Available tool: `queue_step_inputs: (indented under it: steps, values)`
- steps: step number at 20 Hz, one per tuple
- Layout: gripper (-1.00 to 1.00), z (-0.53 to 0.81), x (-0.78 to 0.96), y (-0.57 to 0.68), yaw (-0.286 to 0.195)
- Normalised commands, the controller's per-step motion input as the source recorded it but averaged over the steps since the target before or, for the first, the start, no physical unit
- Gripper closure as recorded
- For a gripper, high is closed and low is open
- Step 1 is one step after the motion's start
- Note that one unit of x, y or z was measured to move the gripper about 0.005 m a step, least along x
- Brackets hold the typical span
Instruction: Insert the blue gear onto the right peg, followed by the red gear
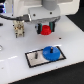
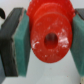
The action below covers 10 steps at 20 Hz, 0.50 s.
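Note:
The blue gear (image 1: 51, 53) lies flat on the part of the grey, black-rimmed plate (image 1: 33, 60) toward the exterior view's right. The right peg sticks up through its centre hole. My gripper (image 1: 46, 30) hangs above and behind the plate, shut on the red gear (image 1: 45, 30). In the wrist view the red gear (image 2: 49, 31) fills the middle with its hub hole facing the camera. It is clamped between the teal pads (image 2: 23, 43) of my gripper (image 2: 49, 42). A small dark pin (image 1: 37, 55) stands on the plate's left part.
A small grey-brown fixture (image 1: 18, 30) stands on the white table (image 1: 70, 40) toward the exterior view's left, behind the plate. A black cable (image 1: 6, 16) runs at the upper left. The table's front edge passes close below the plate.

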Motion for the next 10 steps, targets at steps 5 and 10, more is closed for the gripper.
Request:
queue_step_inputs:
  steps: [5,10]
  values:
    - [1.0,0.4,0.62,0.0,0.0]
    - [1.0,0.3,0.64,0.0,0.0]
